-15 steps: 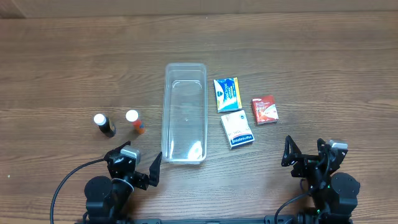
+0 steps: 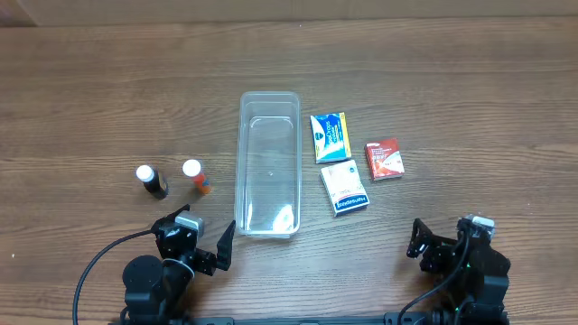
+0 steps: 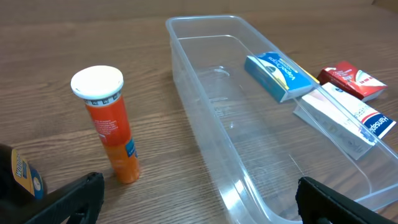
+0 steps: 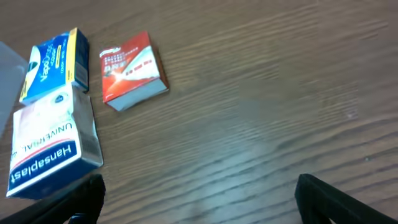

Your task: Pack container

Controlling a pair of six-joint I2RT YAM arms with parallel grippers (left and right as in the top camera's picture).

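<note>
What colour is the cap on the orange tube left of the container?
White cap on the orange tube. Shows best in the left wrist view.

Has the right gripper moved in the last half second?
Yes. In the overhead view the right gripper has slipped back toward the bottom of the picture, away from the white box, which has not shifted.

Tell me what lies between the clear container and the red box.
Overhead, between the container and the red box lie a blue-and-yellow box and a white Hansaplast box.
</note>
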